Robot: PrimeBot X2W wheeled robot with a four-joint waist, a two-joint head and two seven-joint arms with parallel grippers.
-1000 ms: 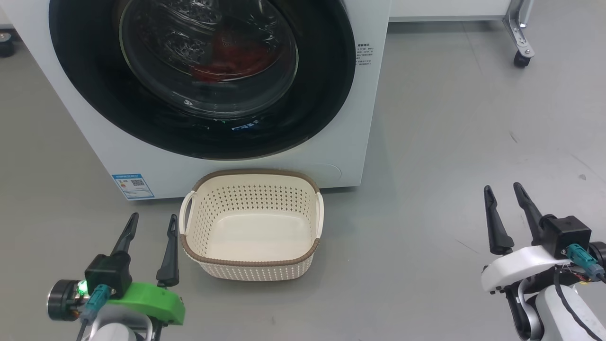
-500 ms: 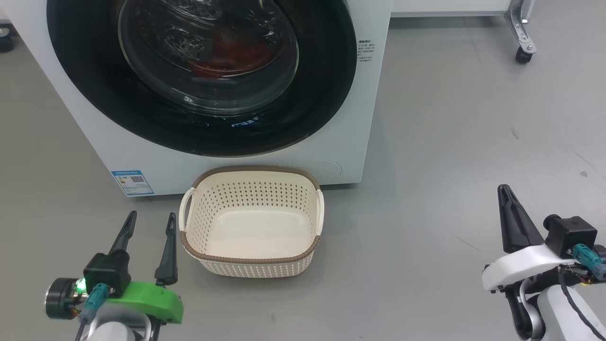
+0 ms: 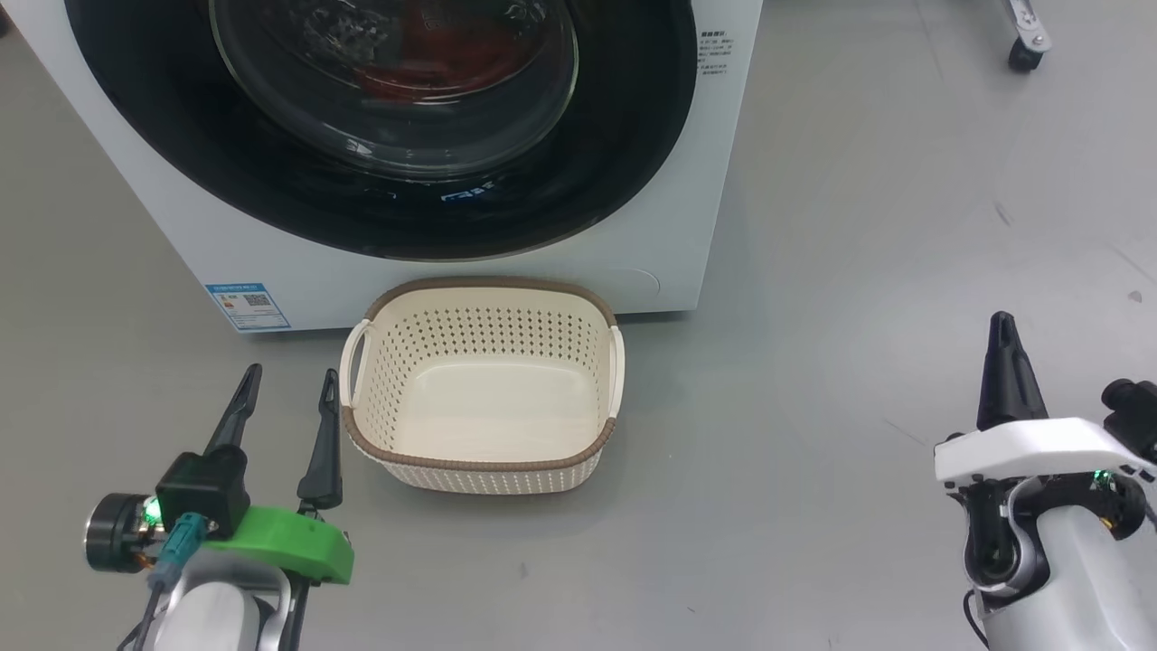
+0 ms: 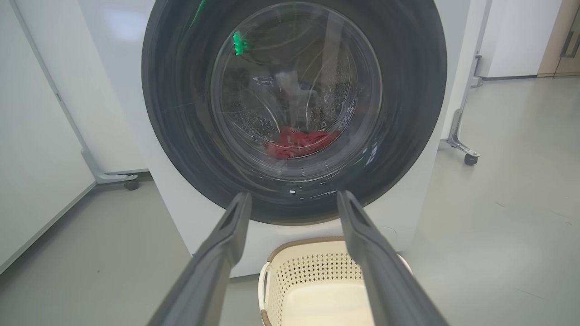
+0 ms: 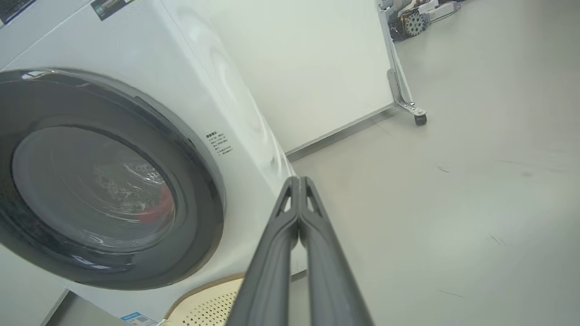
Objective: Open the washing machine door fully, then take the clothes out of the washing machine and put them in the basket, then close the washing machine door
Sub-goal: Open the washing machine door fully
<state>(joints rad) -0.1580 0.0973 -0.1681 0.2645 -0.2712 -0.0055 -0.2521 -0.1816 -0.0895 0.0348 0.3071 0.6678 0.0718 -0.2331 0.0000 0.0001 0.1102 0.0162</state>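
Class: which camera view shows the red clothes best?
The left wrist view: the clothes lie bright red, face-on, behind the washing machine door. The head view gives a dim red patch; the right wrist view, a sliver.

One washing machine point(image 3: 687, 181), one basket point(image 3: 488, 477), one garment point(image 4: 297, 141).

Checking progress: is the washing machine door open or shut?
Shut. The washing machine door sits flush on the washing machine front; the clothes show red through its glass.

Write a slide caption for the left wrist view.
Open left gripper faces the closed washing machine door, red clothes inside, basket below.
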